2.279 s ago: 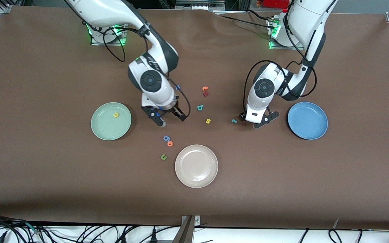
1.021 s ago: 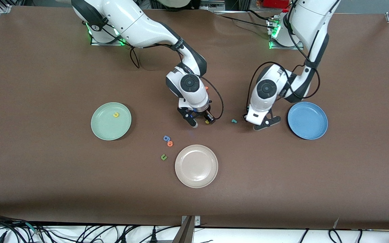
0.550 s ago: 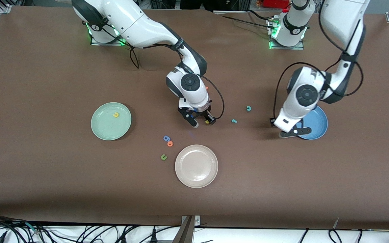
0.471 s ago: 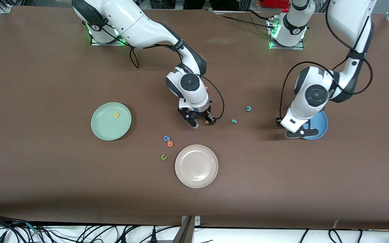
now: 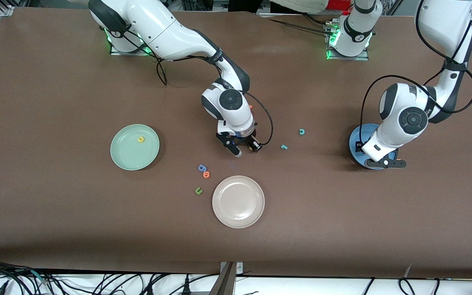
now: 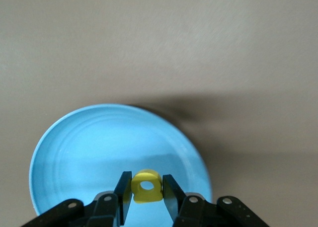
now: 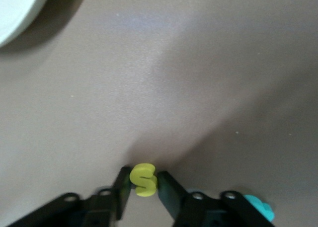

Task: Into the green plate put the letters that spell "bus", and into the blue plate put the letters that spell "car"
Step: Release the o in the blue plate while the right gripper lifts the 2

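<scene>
The left claw (image 6: 147, 197) pinches the small yellow foam "a" (image 6: 146, 186) over the round mid-blue plate (image 6: 74, 152). The right claw (image 7: 144, 187) is clamped on the tiny yellow foam "s" (image 7: 143, 179), low at the brown tabletop (image 5: 55, 229). Such light foam could cling to a pad at release, or twist free during the lift.

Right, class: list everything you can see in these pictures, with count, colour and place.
green plate: 1, pale green, toward the right arm's end
yellow u: 1, in the green plate
beige plate: 1, nearest the front camera
blue plate: 1, under the left gripper
teal c, teal r: 2, on the table between the arms
blue g, orange o, green u: 3, beside the beige plate
teal letter: 1, beside the s, shape hidden
table: 1, brown
right gripper: shut on the yellow s, at the table
left gripper: holds the yellow a over the blue plate
</scene>
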### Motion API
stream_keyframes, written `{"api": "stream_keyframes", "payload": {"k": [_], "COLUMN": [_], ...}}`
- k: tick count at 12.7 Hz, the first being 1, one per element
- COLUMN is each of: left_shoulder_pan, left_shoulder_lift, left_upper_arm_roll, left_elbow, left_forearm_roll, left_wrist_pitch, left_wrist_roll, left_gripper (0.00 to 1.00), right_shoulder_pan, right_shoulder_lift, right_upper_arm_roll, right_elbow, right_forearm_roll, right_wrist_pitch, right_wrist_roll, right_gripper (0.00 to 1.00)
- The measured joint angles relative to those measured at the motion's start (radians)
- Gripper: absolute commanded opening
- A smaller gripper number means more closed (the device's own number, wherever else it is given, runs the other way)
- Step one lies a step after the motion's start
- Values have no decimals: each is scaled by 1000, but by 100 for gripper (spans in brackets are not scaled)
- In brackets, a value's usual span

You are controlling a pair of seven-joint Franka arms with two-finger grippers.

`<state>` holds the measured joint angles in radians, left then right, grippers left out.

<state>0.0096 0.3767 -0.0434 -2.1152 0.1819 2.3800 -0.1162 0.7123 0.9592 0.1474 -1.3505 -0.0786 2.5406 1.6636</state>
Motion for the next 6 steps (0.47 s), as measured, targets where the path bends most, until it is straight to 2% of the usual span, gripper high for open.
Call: {"api": "stream_keyframes", "payload": {"k": [4,6], "left_shoulder_pan": [53,61], "left_shoulder_lift": [56,72], "left_upper_arm_roll": [0,-1], "left_elbow": [-4,-3], "left_forearm_roll": [0,0], "left_wrist_pitch": [2,7], "left_wrist_roll": [42,45], "left_gripper": [42,58], "right_shoulder_pan": [-4,-29], "right_shoulder_lift": [-13,-50], "right_upper_arm_roll": [-10,-16], "right_elbow": [25,37], "right_forearm_roll": [-1,-1], "right_wrist_pitch": [-119,-249], "right_wrist_roll": [-2,-48], "right_gripper": [19,19]}}
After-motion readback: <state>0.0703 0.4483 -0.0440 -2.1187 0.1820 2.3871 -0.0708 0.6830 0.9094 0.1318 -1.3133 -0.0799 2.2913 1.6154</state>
